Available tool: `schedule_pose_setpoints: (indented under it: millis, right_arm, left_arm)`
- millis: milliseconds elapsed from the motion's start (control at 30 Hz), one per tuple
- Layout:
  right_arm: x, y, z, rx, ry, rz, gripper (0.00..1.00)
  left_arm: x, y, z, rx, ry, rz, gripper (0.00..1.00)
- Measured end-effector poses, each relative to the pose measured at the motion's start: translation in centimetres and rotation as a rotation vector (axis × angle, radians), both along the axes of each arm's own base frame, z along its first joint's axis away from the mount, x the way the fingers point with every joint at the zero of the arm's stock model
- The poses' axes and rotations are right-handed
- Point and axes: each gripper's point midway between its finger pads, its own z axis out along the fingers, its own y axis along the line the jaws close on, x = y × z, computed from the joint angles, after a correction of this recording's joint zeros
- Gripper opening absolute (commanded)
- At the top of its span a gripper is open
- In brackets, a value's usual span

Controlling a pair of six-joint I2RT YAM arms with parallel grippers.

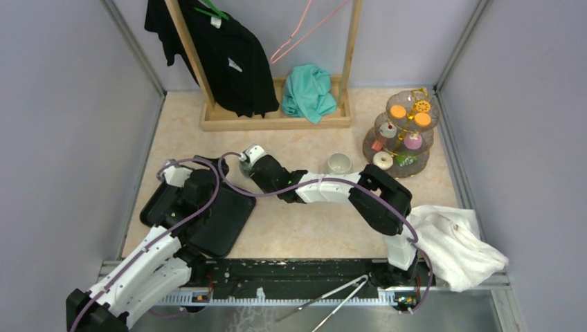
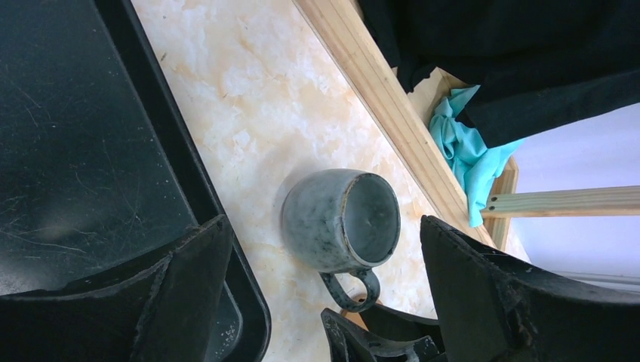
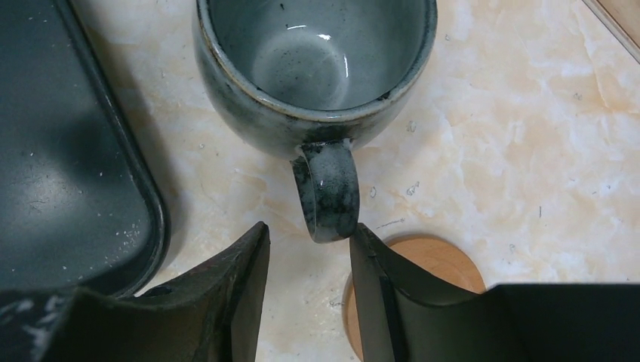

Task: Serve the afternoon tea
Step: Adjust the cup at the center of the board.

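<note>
Grey mug (image 3: pixel 309 68) upright on worktop (image 3: pixel 521 151), just beside edge of black tray (image 3: pixel 68 151), not on it. Nothing inside. Handle (image 3: pixel 326 188) points straight back at right jaws, tip at mouth of gap, closer to one finger than other. Right jaws apart, clamped on nothing; round wooden disc (image 3: pixel 434 260) partly hidden beneath them. Left jaws spread wide over tray, mug ahead and side-on, handle turned towards them. Right arm judged nearer for handle grasp. Three-tier stand (image 1: pixel 405 131) well apart, far right corner.

Grey mug (image 3: pixel 313 83) sits upright and empty, handle pointing back at me. Glass stand (image 1: pixel 368 146) far right, sweets (image 1: pixel 397 111) on all tiers.
</note>
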Motion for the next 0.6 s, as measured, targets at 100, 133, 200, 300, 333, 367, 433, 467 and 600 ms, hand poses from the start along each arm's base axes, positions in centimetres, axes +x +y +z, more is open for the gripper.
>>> schedule_pose_setpoints:
  millis: [100, 133, 200, 300, 333, 367, 433, 467, 600]
  right_arm:
    - [-0.1, 0.1, -0.1, -0.01, 0.0, 0.025, 0.43]
    - [-0.2, 0.2, -0.1, -0.009, 0.003, 0.036, 0.43]
    - [-0.2, 0.3, -0.1, -0.004, 0.012, 0.053, 0.43]
    - [-0.1, 0.5, 0.0, 0.012, 0.03, 0.072, 0.43]
    - [0.0, 0.6, 0.1, 0.02, 0.036, 0.078, 0.43]
    - [0.2, 0.7, 0.2, 0.028, 0.04, 0.082, 0.43]
    - [0.6, 0.8, 0.6, 0.044, 0.044, 0.084, 0.43]
    - [1.0, 1.0, 1.0, 0.054, 0.042, 0.085, 0.43]
    - [1.9, 1.7, 2.1, 0.087, 0.035, 0.086, 0.42]
  left_arm:
    - [0.1, 0.1, 0.1, 0.0, -0.005, 0.002, 0.98]
    - [0.1, 0.1, 0.2, 0.0, -0.007, 0.002, 0.98]
    - [0.1, 0.1, 0.2, 0.003, -0.008, 0.0, 0.98]
    - [0.0, 0.3, 0.2, 0.009, -0.011, 0.001, 0.98]
    - [0.0, 0.3, 0.3, 0.009, -0.014, 0.001, 0.98]
    - [0.0, 0.3, 0.4, 0.009, -0.016, 0.002, 0.98]
    - [0.0, 0.4, 0.6, 0.01, -0.021, 0.0, 0.98]
    - [0.0, 0.4, 0.6, 0.01, -0.023, 0.0, 0.98]
    - [0.0, 0.4, 0.6, 0.019, -0.022, -0.004, 0.98]
